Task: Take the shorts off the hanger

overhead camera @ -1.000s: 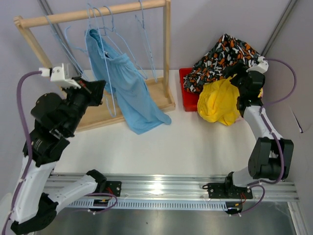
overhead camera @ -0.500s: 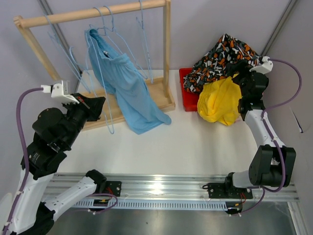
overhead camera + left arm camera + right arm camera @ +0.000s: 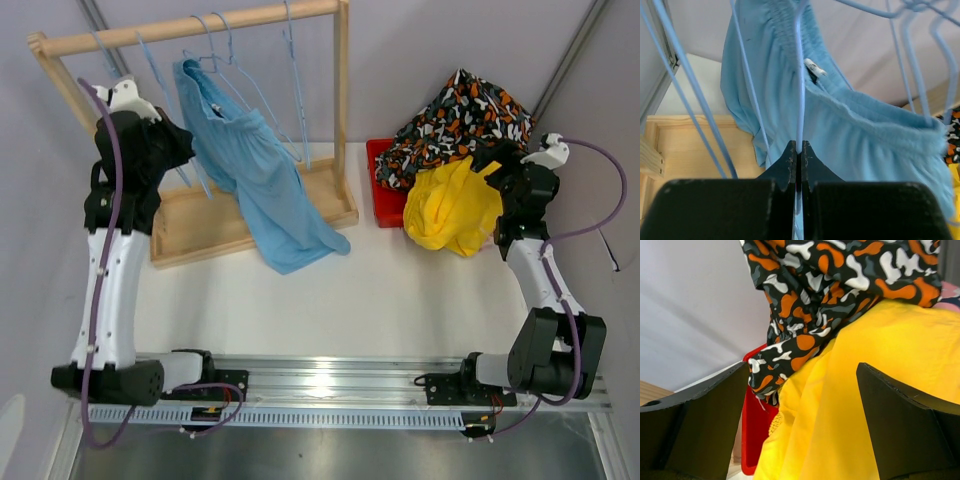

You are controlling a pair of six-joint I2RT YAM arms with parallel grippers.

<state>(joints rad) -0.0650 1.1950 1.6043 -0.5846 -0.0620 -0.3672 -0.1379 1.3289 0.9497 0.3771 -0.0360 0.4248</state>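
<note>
Top external: light blue shorts [image 3: 255, 165] diagonal, hem lower-right

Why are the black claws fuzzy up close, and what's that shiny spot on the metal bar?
Left wrist view: the left claw is too near the lens, soft-edged; the light blue shorts look sharp. Right wrist view: the right claw blurs likewise. Top view: glare on the metal rail.

White-and-black arms [image 3: 108, 285], purple cables [image 3: 622, 188]
</note>
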